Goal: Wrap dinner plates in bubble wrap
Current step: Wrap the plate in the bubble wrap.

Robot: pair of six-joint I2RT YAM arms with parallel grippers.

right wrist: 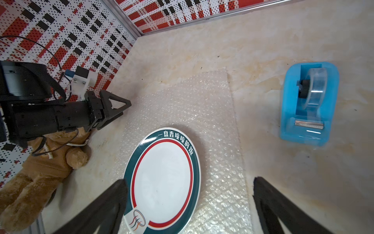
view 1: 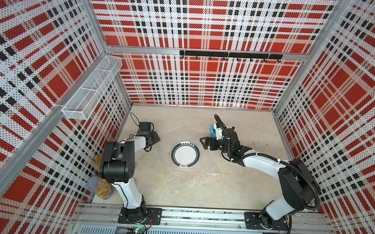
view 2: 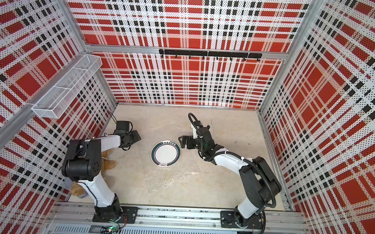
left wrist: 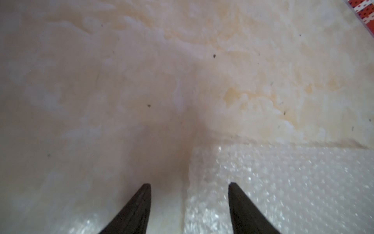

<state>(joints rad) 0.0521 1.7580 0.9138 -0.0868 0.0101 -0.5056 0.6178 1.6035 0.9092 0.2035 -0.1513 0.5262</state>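
1. The plate (view 1: pixel 185 154) lies flat on the wrap (view 1: pixel 185 181), mid-desk (view 1: pixel 233 190).
2. Left end effector (left wrist: pixel 189 184): jaws part-open, empty, over the wrap's far-left corner. Closing here may miss the thin sheet.
3. Right end effector (right wrist: pixel 190 180): jaws wide, empty, just right of the plate. Descending may knock the rim.
4. Lifting one corner may drag the sheet and shift the plate off-centre.

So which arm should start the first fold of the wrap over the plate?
Likely left: the left gripper is low, open, straddling an edge of the bubble wrap. The right gripper is open but higher, near the plate.
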